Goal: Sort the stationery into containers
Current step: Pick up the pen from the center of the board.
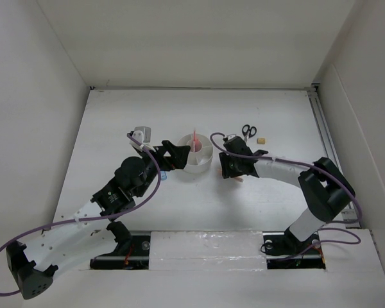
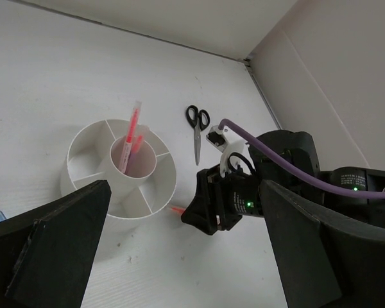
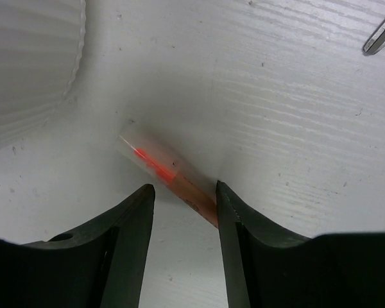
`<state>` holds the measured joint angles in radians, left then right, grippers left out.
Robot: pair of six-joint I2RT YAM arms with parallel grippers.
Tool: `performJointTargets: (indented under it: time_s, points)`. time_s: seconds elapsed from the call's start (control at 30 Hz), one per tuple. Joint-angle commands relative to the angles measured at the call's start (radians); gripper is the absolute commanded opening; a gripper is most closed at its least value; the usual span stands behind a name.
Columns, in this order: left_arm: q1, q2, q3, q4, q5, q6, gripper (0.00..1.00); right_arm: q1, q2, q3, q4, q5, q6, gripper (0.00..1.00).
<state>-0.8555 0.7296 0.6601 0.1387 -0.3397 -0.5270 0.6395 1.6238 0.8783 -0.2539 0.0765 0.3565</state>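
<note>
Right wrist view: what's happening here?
The right gripper is down on the table beside the white organizer, its open jaws straddling an orange marker lying flat, not yet lifted. The left gripper hovers open on the organizer's other side. Pink pens stand in the centre cup; scissors and eraser lie unsorted.
</note>
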Motion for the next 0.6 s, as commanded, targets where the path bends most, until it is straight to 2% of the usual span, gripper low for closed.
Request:
performJointTargets:
  time_s: [0.0, 0.17, 0.2, 0.27, 0.57]
  points:
    - [0.001, -0.016, -0.016, 0.053, 0.011, 0.016, 1.0, 0.032, 0.005, -0.024, -0.103, 0.019, 0.036, 0.49]
    - [0.001, -0.027, -0.016, 0.053, 0.011, 0.016, 1.0, 0.063, -0.004, -0.035, -0.104, 0.019, 0.045, 0.37]
    - [0.001, -0.027, -0.016, 0.053, 0.011, 0.016, 1.0, 0.063, -0.004, -0.035, -0.104, 0.019, 0.055, 0.29]
    - [0.001, -0.027, -0.016, 0.053, 0.021, 0.016, 1.0, 0.063, -0.004, -0.035, -0.113, 0.019, 0.055, 0.23]
    - [0.001, -0.045, -0.016, 0.044, 0.021, 0.016, 1.0, 0.15, 0.067, -0.015, -0.136, 0.028, 0.074, 0.0]
